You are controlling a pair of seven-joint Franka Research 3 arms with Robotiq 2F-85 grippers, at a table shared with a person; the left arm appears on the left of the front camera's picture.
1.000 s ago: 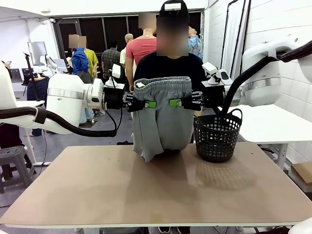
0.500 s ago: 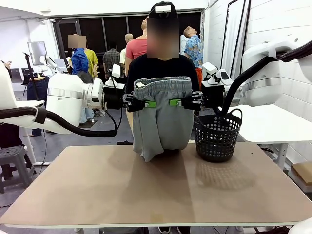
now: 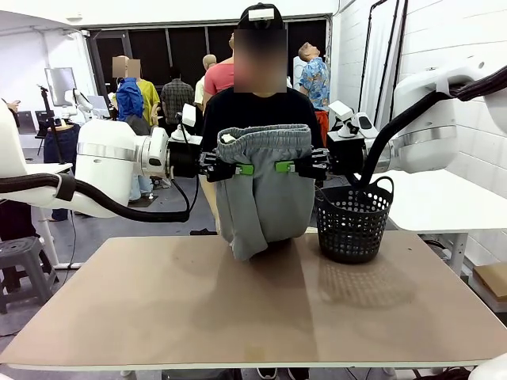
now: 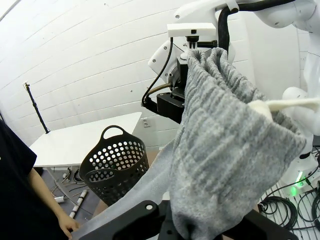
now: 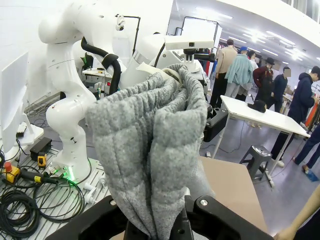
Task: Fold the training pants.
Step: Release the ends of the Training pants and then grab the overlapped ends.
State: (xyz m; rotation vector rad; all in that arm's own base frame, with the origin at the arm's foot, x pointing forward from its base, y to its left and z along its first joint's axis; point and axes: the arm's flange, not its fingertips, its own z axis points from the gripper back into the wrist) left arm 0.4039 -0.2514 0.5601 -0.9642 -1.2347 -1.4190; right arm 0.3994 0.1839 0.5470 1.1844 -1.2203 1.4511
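**Grey cloth hides the grips and part of the scene**

In both wrist views the training pants (image 4: 225,140) bunch over the jaws. They hide the pads of the left gripper (image 4: 185,226) and the right gripper (image 5: 158,223), and the bottom edge cuts both grippers off. From the front the cloth screens the person's (image 3: 253,107) middle. Whether its lowest fold touches the table (image 3: 238,317) cannot be told.

The right gripper (image 5: 159,224) pinches the training pants (image 5: 150,135), bunched upright. The tan surface (image 5: 232,187) shows right of the pants.
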